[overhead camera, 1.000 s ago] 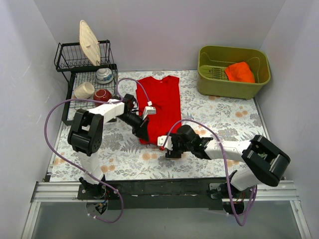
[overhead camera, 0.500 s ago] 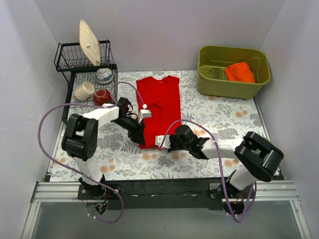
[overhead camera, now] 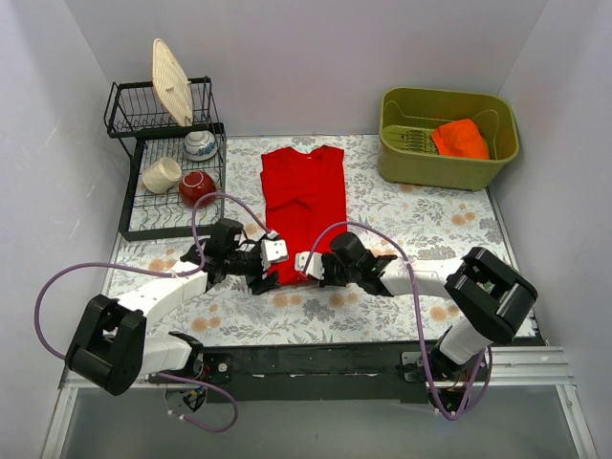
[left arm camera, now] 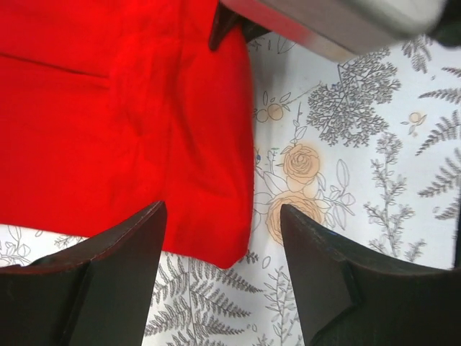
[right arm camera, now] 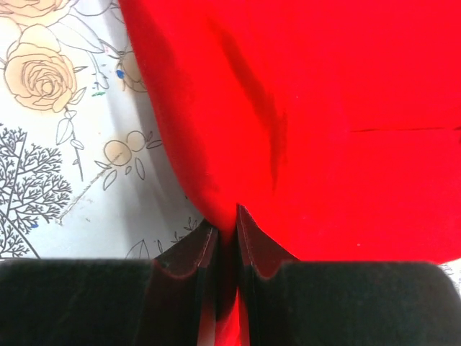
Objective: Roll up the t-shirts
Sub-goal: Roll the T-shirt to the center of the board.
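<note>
1. Red t-shirt (overhead camera: pixel 304 196) lies flat on the table (overhead camera: pixel 430 225), just right of the dish rack (overhead camera: pixel 143 206). Its collar points to the far wall, and its hem reaches nearer to the arm bases than the rack's front edge does.
2. Your left pincer (overhead camera: pixel 268 273) sits at the hem corner on the rack's side, with its jaws apart.
3. In the left wrist view, that pincer (left arm camera: pixel 221 209) has its two dark fingers (left arm camera: pixel 108 288) on either side of the rounded hem corner of the shirt (left arm camera: pixel 108 108). You can see the flowered tablecloth between them. Whether the fingers touch the cloth, you cannot tell from here.
4. Your right pincer (overhead camera: pixel 304 272) is at the same hem, on the side away from the rack, just beside the left one.
5. In the right wrist view, its jaws (right arm camera: pixel 225 216) are pressed together on a fold of the red fabric (right arm camera: pixel 324 86). A strip of red shows in the narrow slit between them, and the cloth bunches up where it is pinched.
6. An orange bundle (overhead camera: pixel 460 138) rests inside the green bin (overhead camera: pixel 430 174), at the far edge of the table and well to the right of the rack.
7. On the rack you have a glossy red bowl (overhead camera: pixel 196 184), a pale cup (overhead camera: pixel 161 173), a patterned bowl (overhead camera: pixel 199 144) and an upright plate (overhead camera: pixel 172 82).
</note>
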Tool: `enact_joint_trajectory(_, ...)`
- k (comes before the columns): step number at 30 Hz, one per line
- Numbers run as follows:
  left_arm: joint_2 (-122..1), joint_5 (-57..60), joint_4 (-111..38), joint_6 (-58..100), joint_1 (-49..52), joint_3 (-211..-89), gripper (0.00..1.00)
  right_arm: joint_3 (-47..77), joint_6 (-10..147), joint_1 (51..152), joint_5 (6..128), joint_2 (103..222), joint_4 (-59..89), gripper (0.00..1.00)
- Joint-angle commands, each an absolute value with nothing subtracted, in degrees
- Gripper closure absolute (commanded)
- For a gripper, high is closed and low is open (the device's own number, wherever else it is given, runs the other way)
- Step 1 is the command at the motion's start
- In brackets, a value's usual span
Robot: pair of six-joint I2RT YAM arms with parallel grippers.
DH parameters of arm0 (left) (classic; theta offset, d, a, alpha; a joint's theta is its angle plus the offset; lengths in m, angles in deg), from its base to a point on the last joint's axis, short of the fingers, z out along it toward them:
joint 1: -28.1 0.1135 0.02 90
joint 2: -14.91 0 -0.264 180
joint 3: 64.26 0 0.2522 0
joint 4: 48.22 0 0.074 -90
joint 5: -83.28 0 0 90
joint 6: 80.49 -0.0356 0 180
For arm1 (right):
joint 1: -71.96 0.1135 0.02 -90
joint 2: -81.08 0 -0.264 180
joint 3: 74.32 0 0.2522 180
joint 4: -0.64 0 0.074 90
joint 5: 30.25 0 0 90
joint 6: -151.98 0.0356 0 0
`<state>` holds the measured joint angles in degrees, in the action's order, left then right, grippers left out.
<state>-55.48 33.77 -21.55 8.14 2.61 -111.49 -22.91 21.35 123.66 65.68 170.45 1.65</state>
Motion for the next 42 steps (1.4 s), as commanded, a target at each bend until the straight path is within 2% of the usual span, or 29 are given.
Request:
enact_joint_trajectory(1,-53.8,30.9,-29.5,5.0,0.4,-108.9,0.37,-19.4,25.1,122.1,68.6,171.3,4.1,0.80)
enact_joint_trajectory(6,-54.8,31.3,-31.0,2.7,-1.2,-106.4,0.39,-16.6,27.0,120.2,71.3,173.1,7.3,0.80)
enact_joint_trajectory(10,-56.3,27.3,-36.2,0.0,-3.3,-103.7,0.39,-15.5,26.8,119.0,73.1,173.6,8.9,0.81)
enact_joint_trajectory(16,-59.6,23.1,-43.9,-2.6,-3.5,-101.4,0.45,-13.8,27.2,117.8,74.7,174.2,11.1,0.81)
enact_joint_trajectory(19,-61.3,19.4,-47.2,-2.5,-3.7,-101.6,0.56,-13.5,26.8,117.8,75.6,174.4,11.9,0.81)
enact_joint_trajectory(20,-62.6,18.0,-47.3,-2.6,-3.7,-102.3,0.67,-13.4,26.6,117.8,75.7,174.6,12.6,0.82)
enact_joint_trajectory(22,-63.1,16.5,-46.5,-2.0,-3.7,-103.3,0.81,-13.1,26.2,117.8,76.4,174.6,13.9,0.82)
enact_joint_trajectory(24,-62.3,17.9,-40.3,-1.6,-3.0,-106.1,0.95,-12.4,25.9,117.7,76.5,174.0,17.5,0.82)
enact_joint_trajectory(26,-60.0,22.6,-32.3,-2.9,-1.8,-109.7,1.00,-12.3,25.2,117.2,77.6,172.2,21.5,0.81)
enact_joint_trajectory(33,-58.4,30.7,-3.4,-5.5,-0.5,-118.2,1.00,-13.8,21.5,116.5,80.6,163.8,31.8,0.81)
enact_joint_trajectory(42,-57.2,32.2,5.9,0.5,-0.6,-122.0,1.00,-13.1,21.8,116.5,81.9,157.8,40.1,0.82)
